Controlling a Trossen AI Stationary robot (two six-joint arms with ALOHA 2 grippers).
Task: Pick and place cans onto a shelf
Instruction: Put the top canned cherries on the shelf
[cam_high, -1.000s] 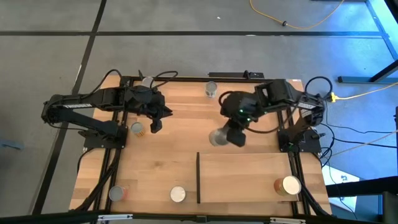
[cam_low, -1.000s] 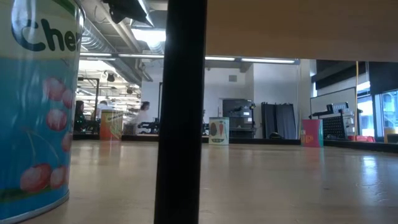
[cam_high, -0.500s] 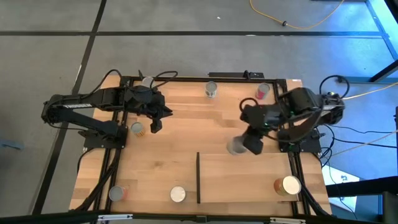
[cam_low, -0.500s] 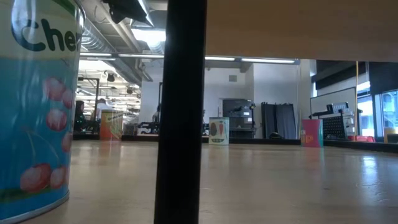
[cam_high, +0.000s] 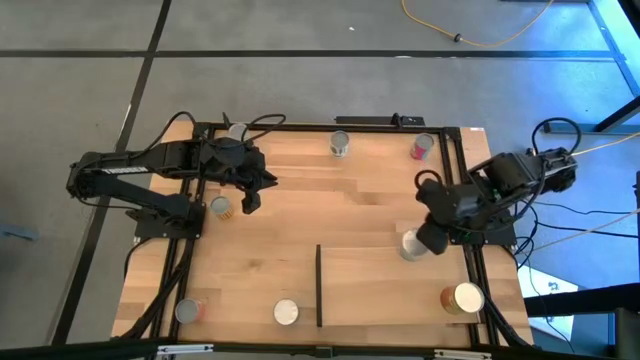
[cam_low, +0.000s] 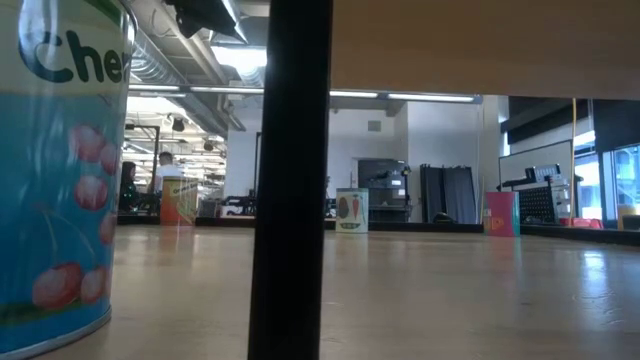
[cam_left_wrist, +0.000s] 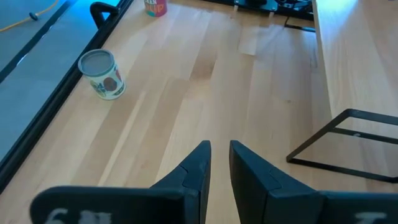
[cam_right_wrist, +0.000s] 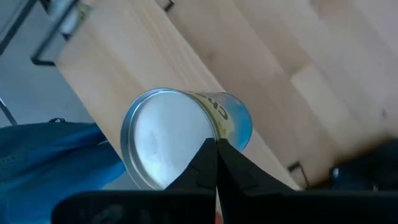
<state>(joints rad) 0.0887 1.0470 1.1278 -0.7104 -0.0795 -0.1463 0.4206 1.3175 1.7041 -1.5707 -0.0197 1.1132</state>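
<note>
High view: shelf holds one can so far, gold-topped can at near right corner. Left on table: can far centre, red can far right, can by left arm, two near-edge cans.

My right gripper pinched tight on rim of silver-topped can, over far right part of shelf; can hangs just left of fingers. Can't tell if down yet.

My left gripper waits far left, fingers nearly together, empty.
</note>
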